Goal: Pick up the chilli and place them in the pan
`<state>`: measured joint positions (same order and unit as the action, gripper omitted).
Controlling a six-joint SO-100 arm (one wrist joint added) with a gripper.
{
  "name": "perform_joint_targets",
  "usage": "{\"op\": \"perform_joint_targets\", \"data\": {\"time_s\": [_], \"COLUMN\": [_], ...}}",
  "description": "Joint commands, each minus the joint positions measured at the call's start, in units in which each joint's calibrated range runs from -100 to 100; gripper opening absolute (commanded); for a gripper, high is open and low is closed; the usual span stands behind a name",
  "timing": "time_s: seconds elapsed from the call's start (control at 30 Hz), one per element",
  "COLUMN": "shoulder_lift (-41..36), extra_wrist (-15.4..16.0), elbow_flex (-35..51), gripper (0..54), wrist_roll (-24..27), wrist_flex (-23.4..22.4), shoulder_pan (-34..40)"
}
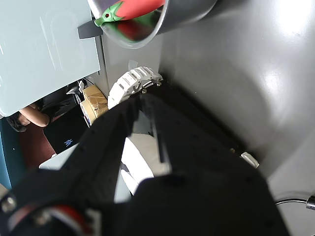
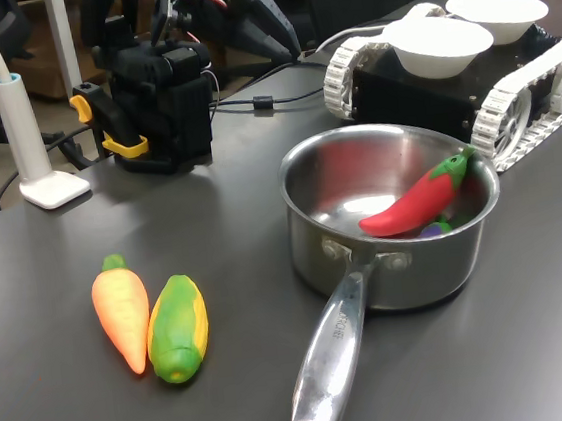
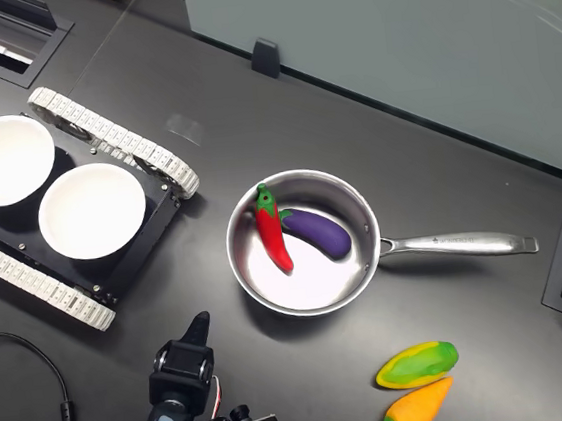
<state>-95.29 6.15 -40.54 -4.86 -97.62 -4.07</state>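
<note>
The chilli [image 2: 419, 199] lies inside the pan [image 2: 317, 244], red body across the bottom, green stem propped up on the wall at the first exterior view's right. In the second exterior view the chilli [image 3: 272, 235] sits in the left half of the pan [image 3: 366, 270], with a purple toy eggplant [image 3: 315, 231] just beside it on the right, the two touching near the stem ends. The pan handle [image 3: 458, 245] points to the second exterior view's right. In the wrist view the chilli [image 1: 132, 10] shows over the pan's rim [image 1: 162, 25].

The gripper [image 3: 199, 330] is folded back near the arm's base [image 3: 187, 413], well apart from the pan, holding nothing. Its jaws are closed; the wrist view is mostly blocked by the black arm body.

A carrot [image 2: 121, 310] and a corn [image 2: 178, 327] lie side by side, touching, on the dark table [image 2: 81, 412], at the first exterior view's left of the pan. A tracked black vehicle [image 3: 119, 202] carries two white bowls [image 3: 92, 210], left of the pan in the second exterior view. A white lamp base [image 2: 54, 188] stands far left in the first exterior view.
</note>
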Motion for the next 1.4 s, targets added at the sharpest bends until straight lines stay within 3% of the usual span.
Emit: {"op": "perform_joint_targets", "data": {"time_s": [0.0, 0.2, 0.53, 0.7, 0.83, 0.93, 1.37], "shoulder_lift": [-0.16, -0.16, -0.16, -0.16, -0.16, -0.16, -0.16], "extra_wrist": [-0.19, -0.19, -0.52, -5.14, -6.07, -7.08, -6.91], "elbow_flex": [-0.85, -8.12, -22.20, -26.93, -30.83, -34.83, -35.10], "gripper": [0.0, 0.0, 0.0, 0.0, 0.0, 0.0, 0.0], "wrist_roll": [-0.88, -0.15, -0.10, 0.88, 0.68, 0.93, 4.35], "wrist_flex": [-0.42, 1.80, 10.75, 13.40, 15.10, 19.11, 19.20], "shoulder_pan": [2.69, 4.87, 0.97, 0.63, 0.06, 0.06, -6.14]}}
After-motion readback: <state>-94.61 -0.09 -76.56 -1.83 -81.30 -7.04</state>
